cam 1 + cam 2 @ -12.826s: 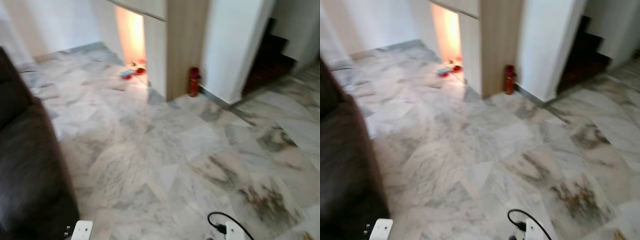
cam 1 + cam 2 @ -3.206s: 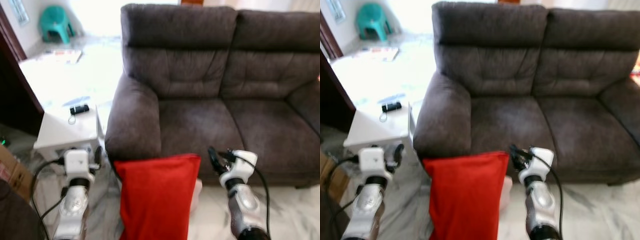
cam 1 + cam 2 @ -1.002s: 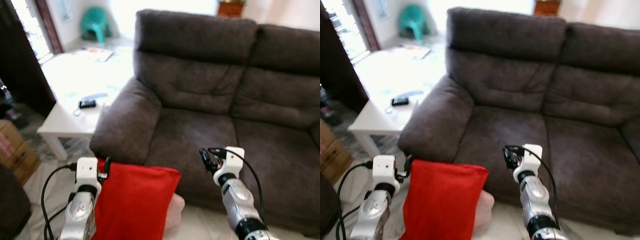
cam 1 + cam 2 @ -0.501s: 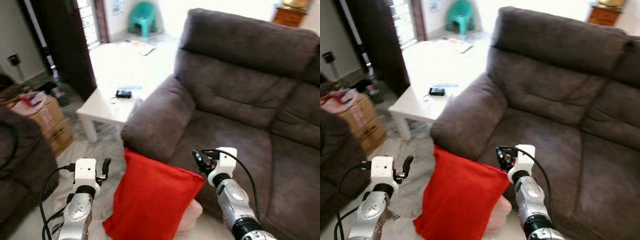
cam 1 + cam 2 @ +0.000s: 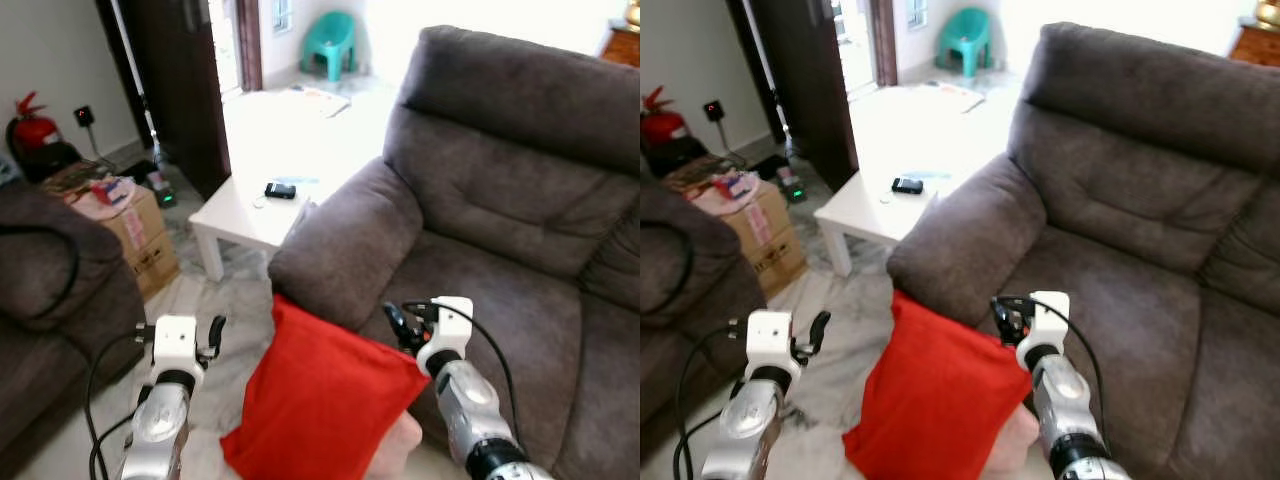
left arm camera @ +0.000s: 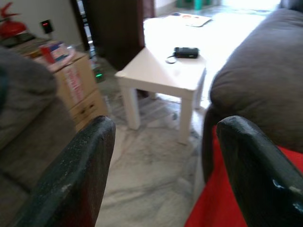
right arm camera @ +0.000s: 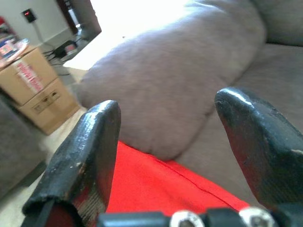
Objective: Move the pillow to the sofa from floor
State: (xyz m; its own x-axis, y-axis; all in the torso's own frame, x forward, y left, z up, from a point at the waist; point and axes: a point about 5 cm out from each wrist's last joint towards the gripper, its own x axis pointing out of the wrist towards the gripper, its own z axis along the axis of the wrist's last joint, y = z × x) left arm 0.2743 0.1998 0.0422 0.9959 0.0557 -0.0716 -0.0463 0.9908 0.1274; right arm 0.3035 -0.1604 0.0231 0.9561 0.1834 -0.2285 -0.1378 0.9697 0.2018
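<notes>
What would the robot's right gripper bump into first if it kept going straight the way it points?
Probably the sofa's armrest. The right gripper is open and points at that padded arm, just above the red pillow's edge. How far away it is is hard to tell.

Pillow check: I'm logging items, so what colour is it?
Plain red; the pillow shows best in the left eye view.
</notes>
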